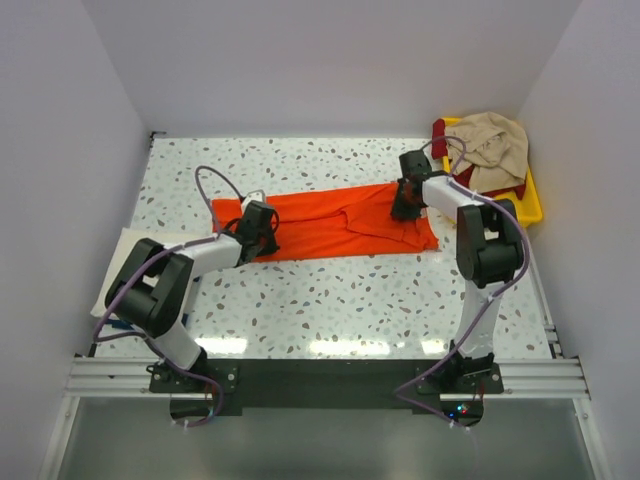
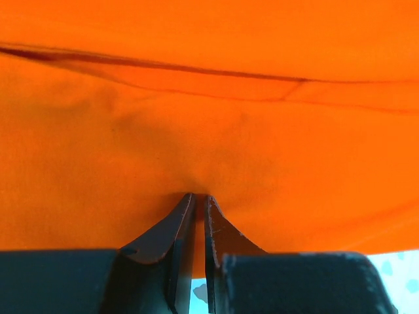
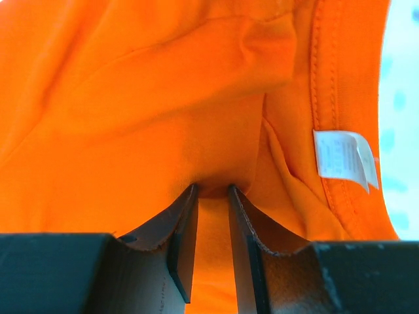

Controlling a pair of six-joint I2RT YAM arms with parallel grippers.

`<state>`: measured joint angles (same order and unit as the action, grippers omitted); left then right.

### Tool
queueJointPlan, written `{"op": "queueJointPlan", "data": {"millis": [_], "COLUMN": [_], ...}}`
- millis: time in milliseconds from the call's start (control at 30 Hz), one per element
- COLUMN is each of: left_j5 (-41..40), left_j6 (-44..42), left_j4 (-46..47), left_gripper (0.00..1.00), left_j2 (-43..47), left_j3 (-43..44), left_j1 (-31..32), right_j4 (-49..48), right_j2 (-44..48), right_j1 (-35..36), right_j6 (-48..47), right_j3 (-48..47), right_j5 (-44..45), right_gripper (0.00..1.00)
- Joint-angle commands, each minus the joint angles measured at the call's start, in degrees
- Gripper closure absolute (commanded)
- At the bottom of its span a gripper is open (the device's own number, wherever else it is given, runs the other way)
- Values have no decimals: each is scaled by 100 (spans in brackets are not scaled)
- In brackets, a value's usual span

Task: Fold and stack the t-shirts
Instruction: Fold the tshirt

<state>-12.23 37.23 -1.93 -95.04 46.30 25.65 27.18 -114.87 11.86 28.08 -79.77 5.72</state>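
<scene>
Your orange t-shirt [image 1: 330, 225] lies as a long strip across the middle of the speckled table [image 1: 330, 290] in the top view, running from centre left to centre right. At its left end, your left gripper [image 2: 200, 196] has its jaws almost together, pinching a thin layer of the orange cloth; the fabric puckers right at the fingertips. At the right end, your right gripper [image 3: 211, 190] is clamped on a thicker fold, its jaws a little apart with cloth bunched between them. In the right wrist view the white neck tag [image 3: 344, 159] sits to the right of the fingers, on the stitched collar. In the upper right of the top view, a beige t-shirt [image 1: 492, 148] is heaped in the yellow tray [image 1: 532, 205], with a dark red t-shirt [image 1: 440, 135] at its left edge.
</scene>
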Motion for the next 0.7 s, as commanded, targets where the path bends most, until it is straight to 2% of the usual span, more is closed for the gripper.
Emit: {"op": "queueJointPlan", "data": {"millis": [0,333,433,600,667], "left_j5": [27,748,827,1388,1565], "left_j6": [-41,644,969,1233,1260], "left_j4": [-202,-229,-229,34,105], "left_gripper": [85,85,86,85,85], "left_j2": [109,66,-215,-883,-1120], "left_j3": [-271,-166,194,1020,1405], "left_j1": [194,1275,1959,2436,2533], "right_j4": [375,1307,1448,1580,1545], "right_j2": [-667,-2485,-2977,-3524,-3630], "right_j1": [-8,150,238,518,642], "right_j6": [-320,-1163,-1435,-1822,-2086], "right_j3": [-712,-3763,-4537,-5512,-5707], "right_j5": [281,202,45,-228,-334], "right_gripper": [71,68,66,62,57]}}
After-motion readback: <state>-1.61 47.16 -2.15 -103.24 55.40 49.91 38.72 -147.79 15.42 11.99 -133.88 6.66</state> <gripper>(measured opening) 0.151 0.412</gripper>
